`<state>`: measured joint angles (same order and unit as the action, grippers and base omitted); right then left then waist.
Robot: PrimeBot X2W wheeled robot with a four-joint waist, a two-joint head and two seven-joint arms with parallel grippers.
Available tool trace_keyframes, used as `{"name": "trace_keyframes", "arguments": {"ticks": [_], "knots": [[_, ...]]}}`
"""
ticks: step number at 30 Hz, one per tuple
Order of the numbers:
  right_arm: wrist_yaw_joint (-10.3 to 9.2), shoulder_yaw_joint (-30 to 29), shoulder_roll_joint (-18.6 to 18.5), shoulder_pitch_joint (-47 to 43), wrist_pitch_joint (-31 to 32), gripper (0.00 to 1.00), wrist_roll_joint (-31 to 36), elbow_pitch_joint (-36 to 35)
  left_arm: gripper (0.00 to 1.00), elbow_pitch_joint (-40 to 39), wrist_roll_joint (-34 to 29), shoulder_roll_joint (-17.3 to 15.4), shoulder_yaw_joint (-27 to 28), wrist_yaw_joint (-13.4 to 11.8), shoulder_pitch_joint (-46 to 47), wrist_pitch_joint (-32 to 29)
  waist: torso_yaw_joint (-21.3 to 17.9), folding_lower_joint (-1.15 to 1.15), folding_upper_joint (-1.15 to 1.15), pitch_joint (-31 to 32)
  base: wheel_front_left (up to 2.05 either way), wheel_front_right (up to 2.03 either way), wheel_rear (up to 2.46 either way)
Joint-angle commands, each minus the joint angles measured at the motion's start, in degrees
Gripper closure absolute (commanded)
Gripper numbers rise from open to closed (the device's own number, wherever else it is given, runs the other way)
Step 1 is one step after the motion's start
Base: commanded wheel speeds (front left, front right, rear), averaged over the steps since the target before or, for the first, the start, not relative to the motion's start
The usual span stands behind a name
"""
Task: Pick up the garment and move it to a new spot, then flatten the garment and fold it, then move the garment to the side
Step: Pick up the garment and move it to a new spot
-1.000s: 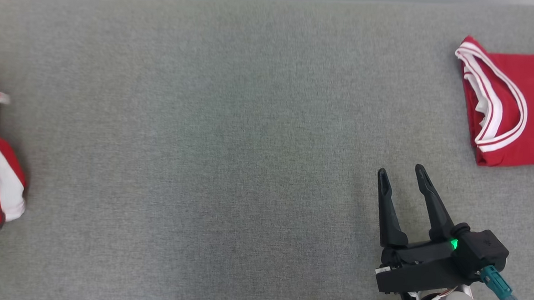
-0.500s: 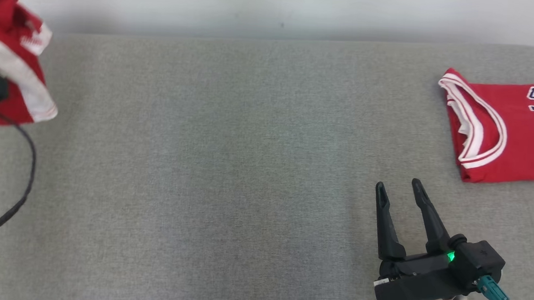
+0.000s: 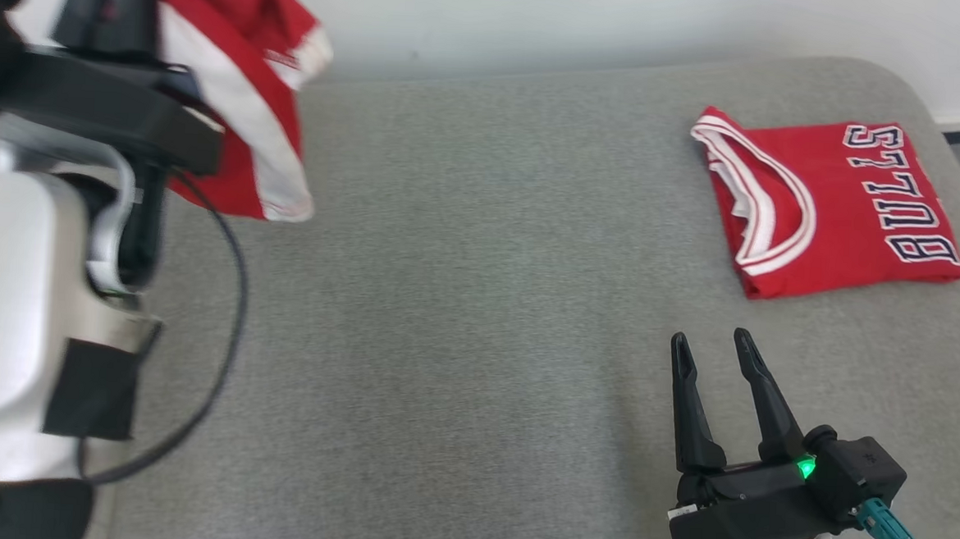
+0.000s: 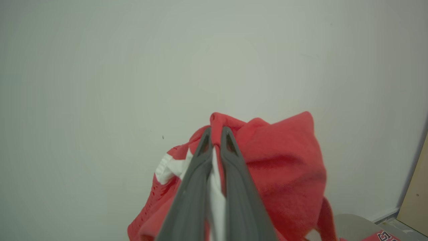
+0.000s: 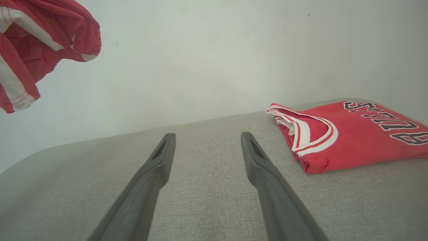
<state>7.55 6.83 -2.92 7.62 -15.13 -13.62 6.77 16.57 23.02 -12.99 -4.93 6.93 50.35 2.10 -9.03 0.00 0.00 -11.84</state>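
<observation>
The garment (image 3: 243,85) is red mesh cloth with white trim, bunched and hanging in the air at the upper left of the head view, above the grey cushion (image 3: 461,318). My left gripper (image 4: 216,134) is shut on a fold of the garment (image 4: 284,160), which drapes down around the fingers. My left arm (image 3: 28,279) fills the left side of the head view. Over the cushion's near right part, my right gripper (image 3: 710,347) stands open with nothing between its fingers. In the right wrist view the right gripper (image 5: 207,137) faces bare cushion and the wall, with the hanging garment (image 5: 40,40) off at the upper left.
A folded red jersey (image 3: 828,206) with white trim and dark lettering lies at the cushion's far right, beyond my right gripper; it also lies to the right as the folded jersey (image 5: 351,140). A pale wall (image 3: 625,14) rises behind the cushion. A black cable (image 3: 222,330) loops from the left arm.
The head camera has shifted. My left arm has risen and come in from the left edge, carrying the garment up off the cushion. The right gripper stays open in place.
</observation>
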Motion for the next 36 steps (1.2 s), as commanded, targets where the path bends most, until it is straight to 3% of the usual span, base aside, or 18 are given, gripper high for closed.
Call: {"name": "trace_keyframes", "arguments": {"ticks": [1,9,17,25,26,27,36], "knots": [[-0.13,0.1,0.0,-0.7,0.0,0.0,-0.3,0.2,1.0,-0.6,-0.1,0.8,-0.6,-0.3,-1.0,-0.1,-1.9,0.0,0.0,-0.3,0.0,0.0,0.0],[-0.13,-0.6,0.1,-0.2,0.0,0.0,-0.9,0.4,1.0,0.4,-0.2,6.3,-8.2,0.0,-5.6,-0.1,-4.9,0.0,0.0,-1.1,0.0,0.0,0.0],[-0.13,-0.1,0.1,0.4,0.0,0.0,-1.5,0.8,1.0,6.5,1.4,8.1,-14.7,0.5,-11.5,1.8,-6.2,0.0,0.0,-1.8,0.0,0.0,0.0],[-0.13,0.2,0.1,1.0,0.0,0.0,-1.5,1.6,1.0,18.5,2.3,8.3,-20.9,0.5,-15.4,4.9,-6.6,0.0,0.0,-1.7,0.0,0.0,0.0],[-0.13,0.2,0.1,1.0,0.0,0.0,-1.6,1.6,0.53,20.0,1.7,8.2,-22.0,0.5,-15.4,5.5,-6.6,0.0,0.0,-1.6,0.0,0.0,0.0],[-0.13,0.1,0.0,1.0,0.0,0.0,-1.6,1.7,0.0,21.1,0.9,8.1,-23.1,0.5,-15.0,6.3,-6.6,0.0,0.0,-1.5,0.0,0.0,0.0],[-0.13,-1.0,0.0,-0.8,0.0,0.0,-1.0,1.7,0.0,21.9,2.0,8.6,-26.1,0.5,-11.7,11.4,-4.1,0.0,0.0,0.2,0.0,0.0,0.0]]}}
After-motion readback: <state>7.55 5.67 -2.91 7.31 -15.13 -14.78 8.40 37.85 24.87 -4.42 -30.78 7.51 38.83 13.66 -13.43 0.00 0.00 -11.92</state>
